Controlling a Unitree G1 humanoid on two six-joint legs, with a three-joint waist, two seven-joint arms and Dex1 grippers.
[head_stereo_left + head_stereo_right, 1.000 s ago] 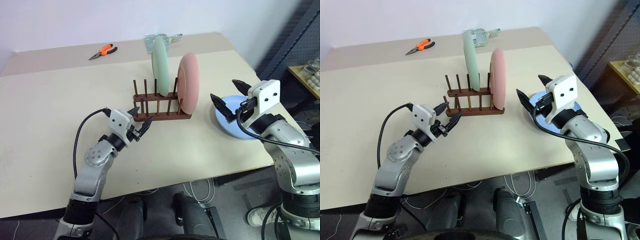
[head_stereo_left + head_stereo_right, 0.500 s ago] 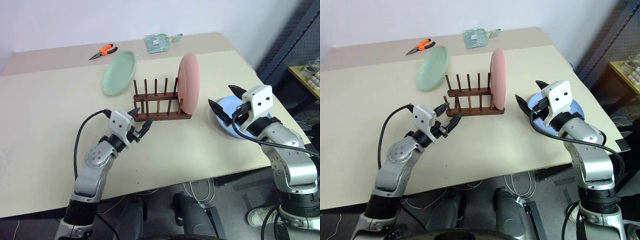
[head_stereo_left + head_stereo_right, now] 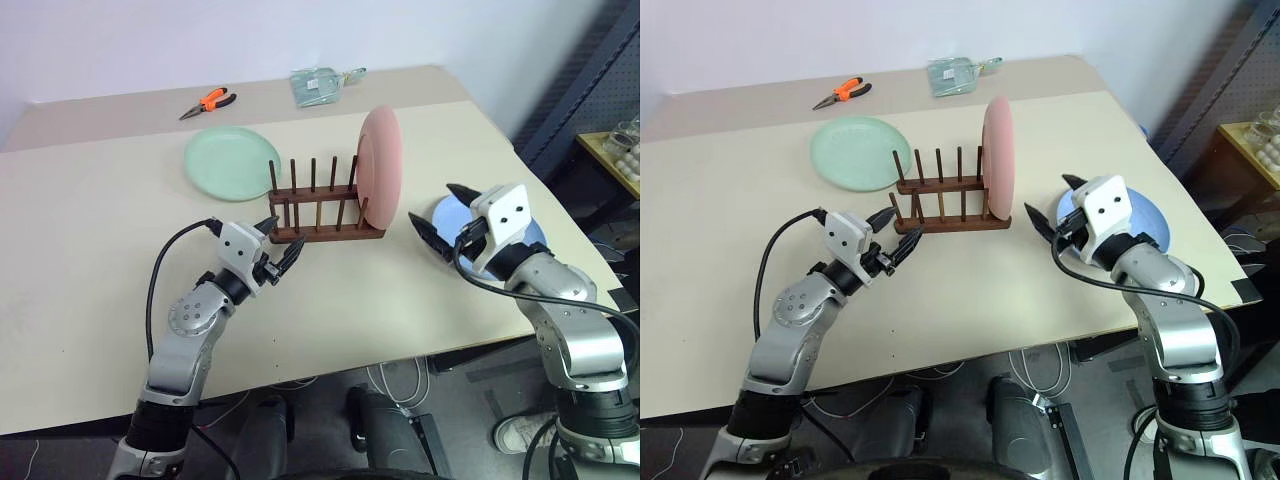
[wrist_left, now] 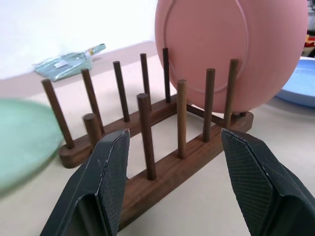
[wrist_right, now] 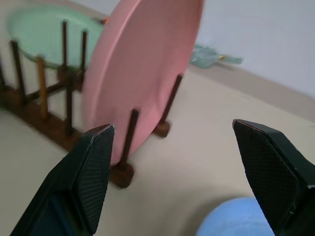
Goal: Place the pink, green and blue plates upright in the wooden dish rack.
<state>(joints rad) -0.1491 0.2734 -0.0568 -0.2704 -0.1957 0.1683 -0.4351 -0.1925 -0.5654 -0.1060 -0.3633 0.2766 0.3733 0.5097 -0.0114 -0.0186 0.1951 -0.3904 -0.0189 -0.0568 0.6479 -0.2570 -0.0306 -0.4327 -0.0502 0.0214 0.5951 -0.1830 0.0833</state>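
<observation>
Matte plastic plates [image 3: 382,165], dark smooth wood rack [image 3: 320,232], matt tabletop [image 3: 90,260].

The wooden dish rack [image 3: 322,212], dark brown with two rails of thin upright dowels, is set on the counter [image 3: 90,250]. The pink plate [image 3: 380,167] is held upright in the rack's right end slot, between dowels. The green plate [image 3: 232,163] is laid flat on the counter just behind the rack's left end. The blue plate [image 3: 1150,218] is laid flat on the counter to the right of the rack, near the counter's edge.
</observation>
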